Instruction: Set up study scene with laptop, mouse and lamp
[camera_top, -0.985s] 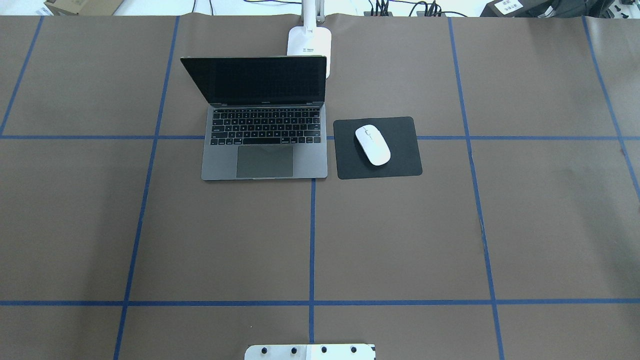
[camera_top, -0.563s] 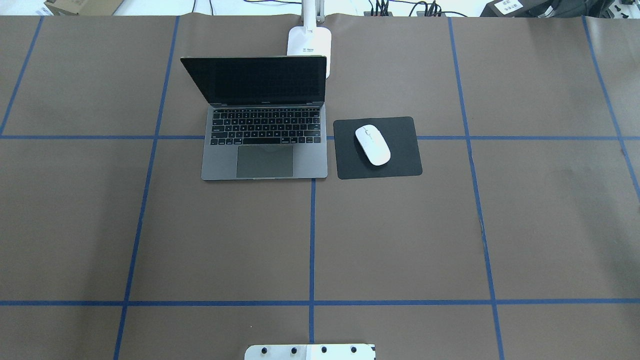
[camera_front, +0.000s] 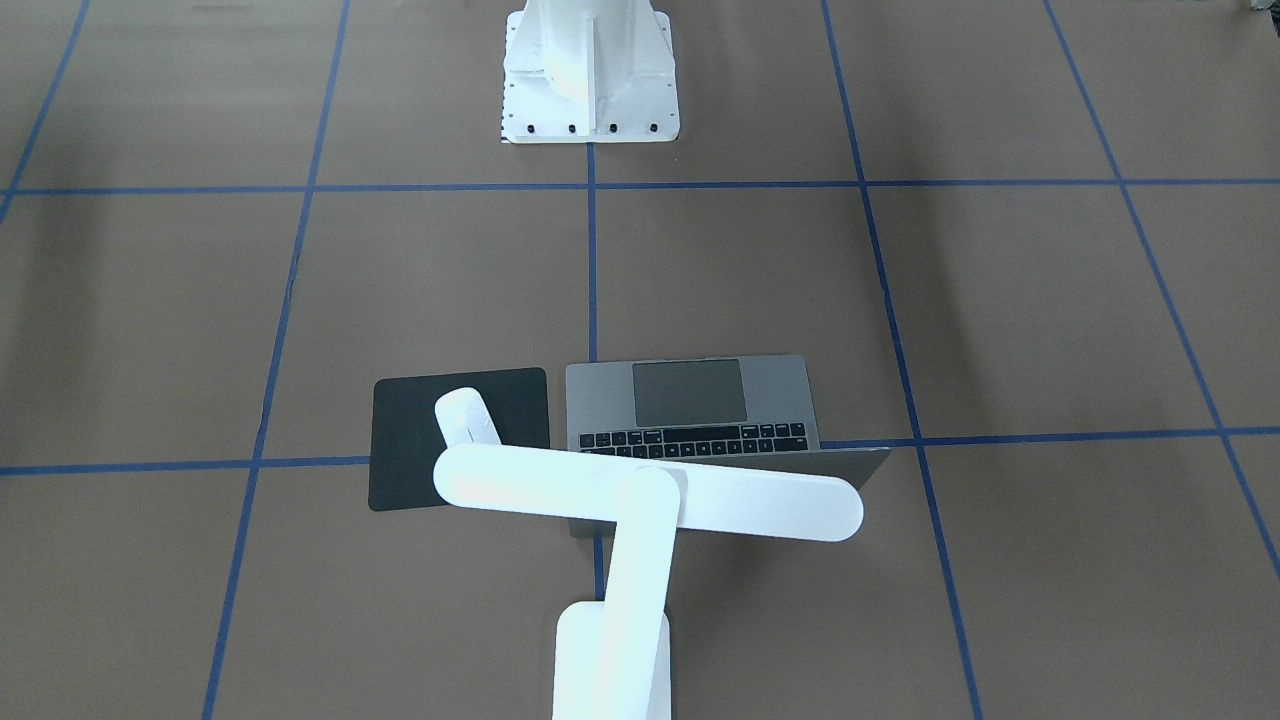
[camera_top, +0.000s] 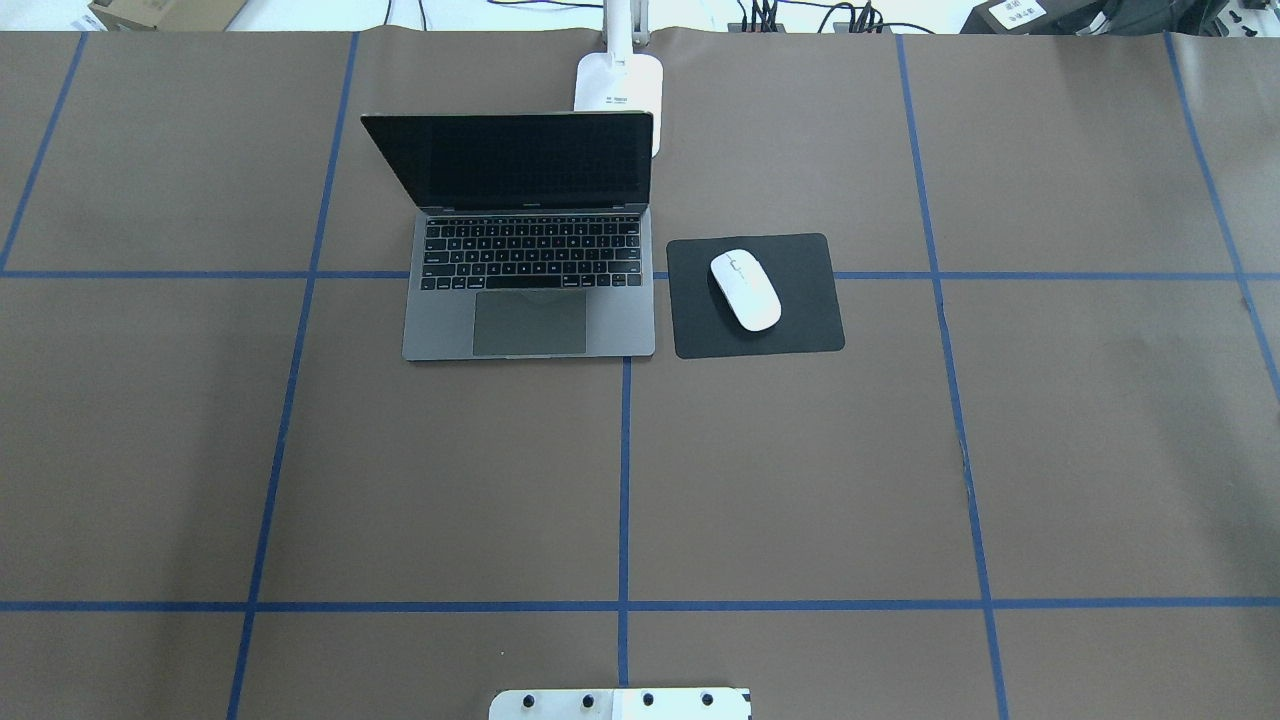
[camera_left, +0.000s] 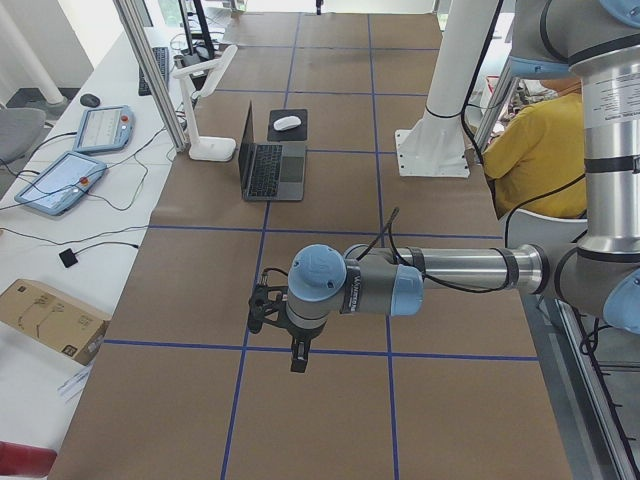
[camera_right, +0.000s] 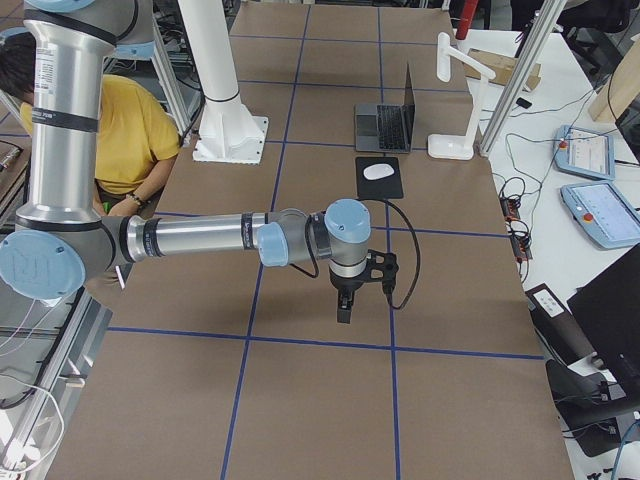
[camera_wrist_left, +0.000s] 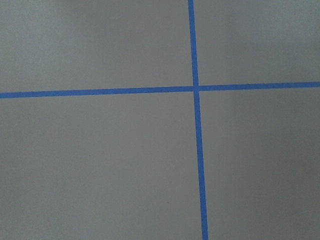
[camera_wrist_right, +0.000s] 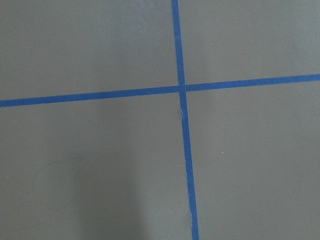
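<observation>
Three pieces look placed: laptop (camera_top: 530, 290) open, mouse (camera_top: 745, 290) beside it, lamp (camera_top: 618, 85) behind. We judge little remains; left claw (camera_left: 298, 358) and right claw (camera_right: 344, 312) are both spread open.

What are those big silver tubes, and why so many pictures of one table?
Those tubes are two robot arms. Each ends in a gripper for pinching things: the left gripper and right gripper hang over the brown table, holding nothing I can see. Cameras look from above, the front, both table ends and each wrist; the wrist pictures show only table and blue tape. On the table are an open laptop, a white mouse on a black pad, and a white lamp behind the laptop.
</observation>
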